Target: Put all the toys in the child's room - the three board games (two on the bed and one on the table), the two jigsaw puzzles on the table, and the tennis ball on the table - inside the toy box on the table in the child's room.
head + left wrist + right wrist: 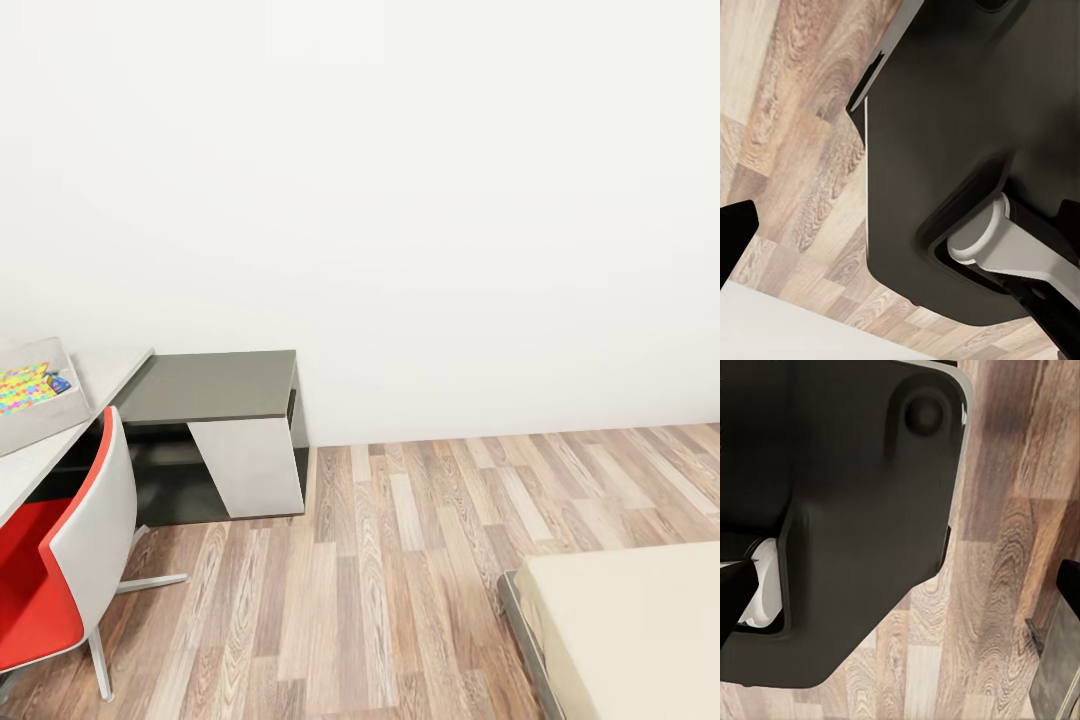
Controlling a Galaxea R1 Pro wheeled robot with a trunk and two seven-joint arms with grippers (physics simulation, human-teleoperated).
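Observation:
At the far left of the head view the light grey toy box (48,425) stands on the pale table (112,368). A multicoloured jigsaw puzzle (24,388) lies inside it, with a small blue item (58,382) beside it, too small to identify. A corner of the beige bed (630,630) shows at the lower right with nothing on it. The tennis ball is out of view. My left gripper (900,225) and right gripper (900,589) hang over the wood floor beside my dark body. Their black fingertips (731,232) (729,592) stand wide apart and hold nothing.
A red and white swivel chair (70,540) is pushed up to the table. The table's lower dark grey wing (215,388) reaches to the white wall. Wood-plank floor (400,580) stretches between the desk and the bed.

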